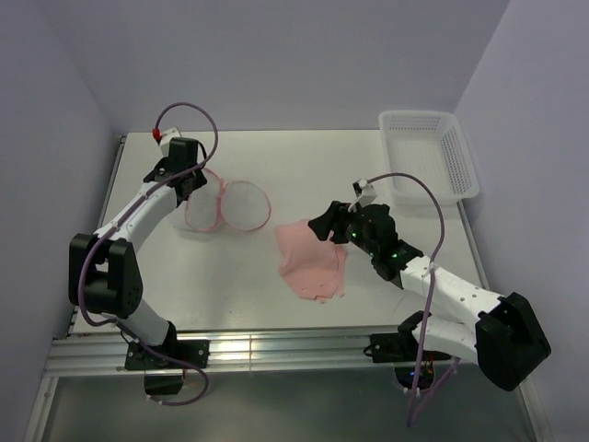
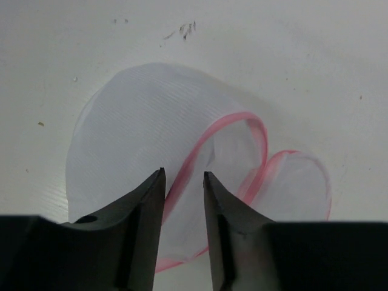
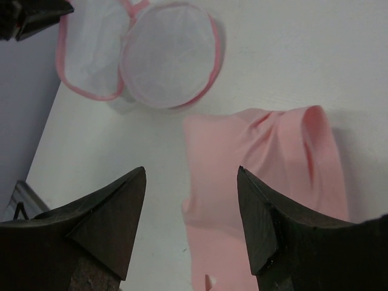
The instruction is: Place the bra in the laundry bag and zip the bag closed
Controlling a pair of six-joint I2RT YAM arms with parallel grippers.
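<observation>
The laundry bag lies unzipped near the table's back left, its two round mesh halves with pink rims side by side. My left gripper is at the left half. In the left wrist view its jaws are narrowly open, one on each side of the raised pink rim. The light-pink bra lies flat at the table's middle. My right gripper hovers over the bra's far edge. In the right wrist view it is wide open and empty above the bra, with the bag beyond.
A white plastic lattice basket stands at the back right corner. The left arm's fingers show at the top left of the right wrist view. The table's left edge is close to the bag.
</observation>
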